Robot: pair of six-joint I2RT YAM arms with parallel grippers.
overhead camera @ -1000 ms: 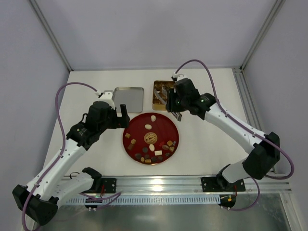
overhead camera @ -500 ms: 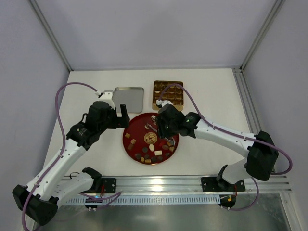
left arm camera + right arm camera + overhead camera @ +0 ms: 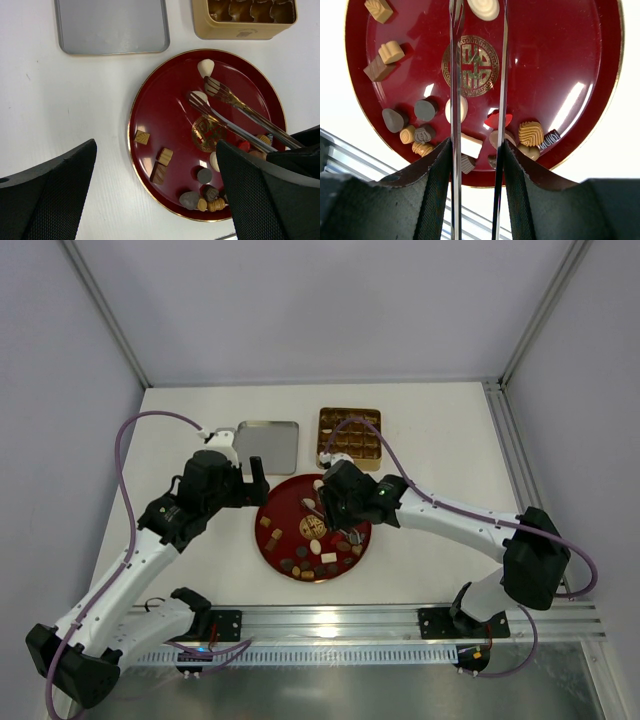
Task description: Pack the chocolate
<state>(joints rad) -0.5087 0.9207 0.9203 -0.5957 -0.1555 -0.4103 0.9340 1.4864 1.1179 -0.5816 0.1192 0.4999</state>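
The chocolates lie on a round red plate, mostly along its near rim; they also show in the left wrist view and the right wrist view. My right gripper is over the plate and shut on metal tongs. The tongs' arms are spread, and a cream oval chocolate lies between their tips. My left gripper is open and empty, hovering at the plate's left edge. The gold gridded tin stands behind the plate.
The tin's grey lid lies flat left of the tin, behind the left gripper. Another cream chocolate sits near the plate's far rim. A metal rail runs along the table's near edge.
My right arm has swung from over the gold tin down and left to over the red plate, tongs still in its grip. The left arm has not moved.
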